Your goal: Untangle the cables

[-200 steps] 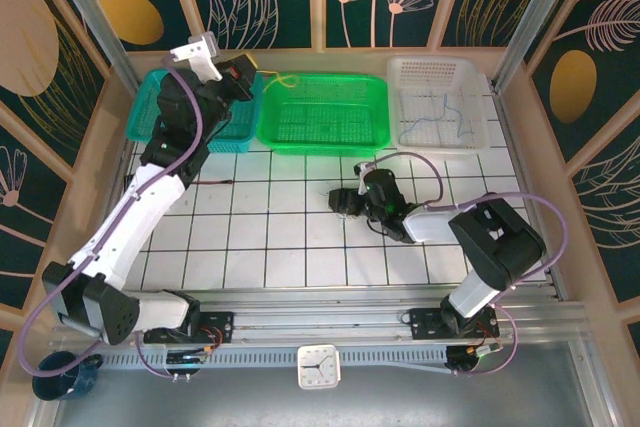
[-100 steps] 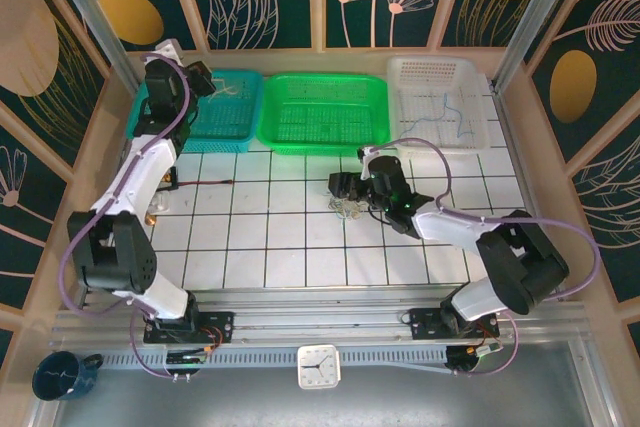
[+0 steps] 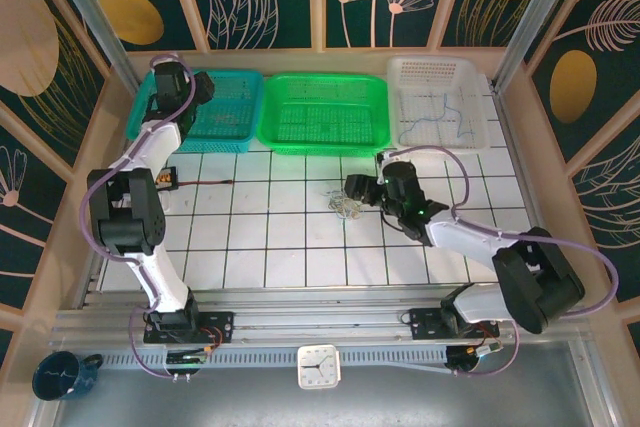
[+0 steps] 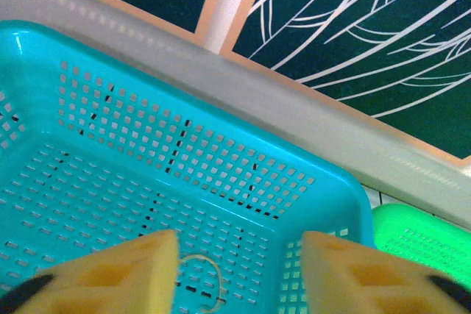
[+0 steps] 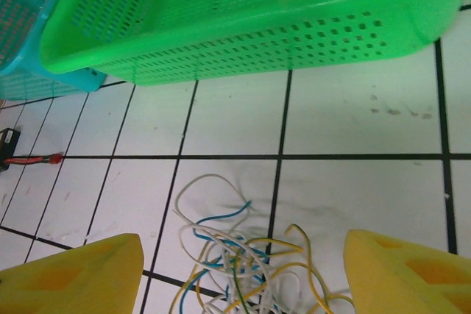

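Note:
A loose clump of thin blue, yellowish and white cables lies on the white tiled table in front of the green basket. My right gripper hovers just to its right, open. In the right wrist view the clump lies on the table below the wide gap between the yellow fingers of the right gripper. My left gripper is over the teal basket, open. In its wrist view a curled yellowish wire lies on the teal basket's floor, below the left gripper.
The white basket at the back right holds a thin blue wire. A thin red-and-black lead with a small red plug lies on the table's left side. Wooden walls close in the table on three sides.
My left arm swung left from the green basket's corner to over the teal basket, and its jaws opened. My right gripper drew back a little to the right of the clump.

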You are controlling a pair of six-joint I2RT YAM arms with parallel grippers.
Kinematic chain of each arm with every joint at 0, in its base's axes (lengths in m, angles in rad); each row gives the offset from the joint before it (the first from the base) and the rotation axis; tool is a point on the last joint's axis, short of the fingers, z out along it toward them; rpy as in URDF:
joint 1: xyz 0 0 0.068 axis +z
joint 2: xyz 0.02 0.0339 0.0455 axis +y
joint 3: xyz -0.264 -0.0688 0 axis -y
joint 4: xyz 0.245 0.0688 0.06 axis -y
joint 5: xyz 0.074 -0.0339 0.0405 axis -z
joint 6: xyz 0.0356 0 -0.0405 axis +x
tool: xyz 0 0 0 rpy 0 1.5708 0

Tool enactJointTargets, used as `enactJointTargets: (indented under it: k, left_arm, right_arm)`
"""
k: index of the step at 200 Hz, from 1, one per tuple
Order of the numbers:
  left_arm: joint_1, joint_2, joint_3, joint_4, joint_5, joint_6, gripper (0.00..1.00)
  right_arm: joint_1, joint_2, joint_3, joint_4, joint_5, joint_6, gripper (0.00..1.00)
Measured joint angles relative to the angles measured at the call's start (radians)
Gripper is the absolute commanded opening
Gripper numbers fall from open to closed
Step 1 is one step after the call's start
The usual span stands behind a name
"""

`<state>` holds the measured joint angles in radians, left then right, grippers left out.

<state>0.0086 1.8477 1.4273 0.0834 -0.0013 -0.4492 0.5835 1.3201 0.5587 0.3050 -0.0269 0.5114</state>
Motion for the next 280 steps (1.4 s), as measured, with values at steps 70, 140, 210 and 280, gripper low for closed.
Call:
enactJointTargets:
  k: [70, 140, 210, 280]
  left_arm:
    - [0.000, -0.031, 0.045, -0.039, 0.099, -0.005, 0.99]
    - [-0.034, -0.324, -0.254, 0.062, 0.289, -0.156, 0.99]
    - [-0.244, -0.659, -0.845, 0.267, 0.327, -0.396, 0.99]
    - [-0.415, -0.645, -0.958, 0.387, 0.286, -0.515, 0.99]
  right_arm:
    - [-0.046, -0.057, -0.049, -0.020, -0.037, 0.030, 0.69]
    - [-0.118, -0.024, -0.065, -0.017, -0.169, 0.021, 0.56]
    - [-0.110, 0.009, -0.066, 0.014, -0.268, 0.019, 0.53]
    - [0.013, 0.025, 0.011, -0.032, -0.196, -0.013, 0.51]
